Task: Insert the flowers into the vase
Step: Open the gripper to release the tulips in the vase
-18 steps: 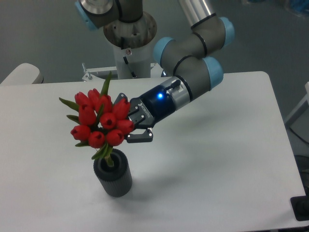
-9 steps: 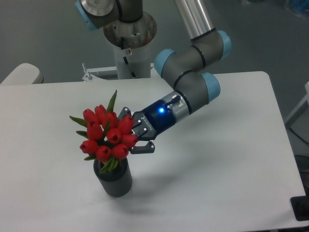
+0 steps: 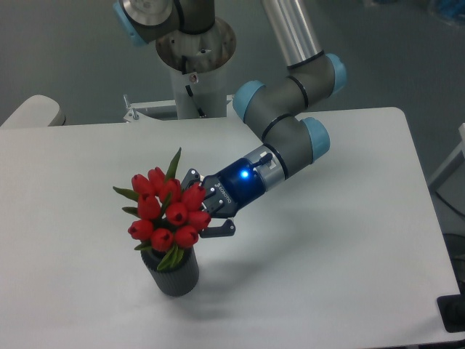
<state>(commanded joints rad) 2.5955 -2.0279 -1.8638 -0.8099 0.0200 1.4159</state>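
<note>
The flowers (image 3: pixel 163 209), a tight bunch of red tulip buds with green leaves, stand upright with their stems down in the mouth of the vase (image 3: pixel 174 276). The buds sit just above the rim. The vase is a small dark grey ribbed cylinder at the front left of the white table (image 3: pixel 327 254). My gripper (image 3: pixel 201 204) reaches in from the right, tilted, with its two black fingers either side of the bunch's right flank. It is shut on the flowers. The stems are hidden by the buds and the vase.
The robot's base column (image 3: pixel 195 65) stands behind the table's far edge. A pale rounded object (image 3: pixel 29 113) shows at the far left. A dark object (image 3: pixel 454 313) sits off the table's front right corner.
The gripper has carried the flowers down and slightly right. The stems, earlier just above the vase's mouth, now sit deeper and the buds are near the rim.
</note>
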